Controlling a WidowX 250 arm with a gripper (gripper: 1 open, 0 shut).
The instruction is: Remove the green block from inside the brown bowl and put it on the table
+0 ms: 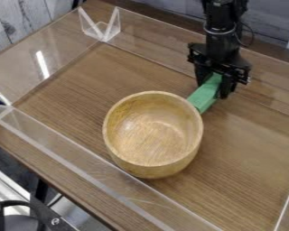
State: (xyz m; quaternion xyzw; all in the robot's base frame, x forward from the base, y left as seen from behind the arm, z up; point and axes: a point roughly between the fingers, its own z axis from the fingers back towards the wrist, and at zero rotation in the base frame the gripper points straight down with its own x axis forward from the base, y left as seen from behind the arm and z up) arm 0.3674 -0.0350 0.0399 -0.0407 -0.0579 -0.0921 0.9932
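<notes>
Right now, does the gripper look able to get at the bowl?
Probably not straight away: the gripper is closed around the block, so its jaws are taken. Otherwise the way looks free: the bowl sits close by, its open top uncovered.

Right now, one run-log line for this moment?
tool: shut on green block | block: outside brown bowl, beside its rim | bowl: nothing inside | release: not yet

Green block [205,96], tan bowl [153,135], brown wood-grain table [75,86], black pincer [219,79]
</notes>
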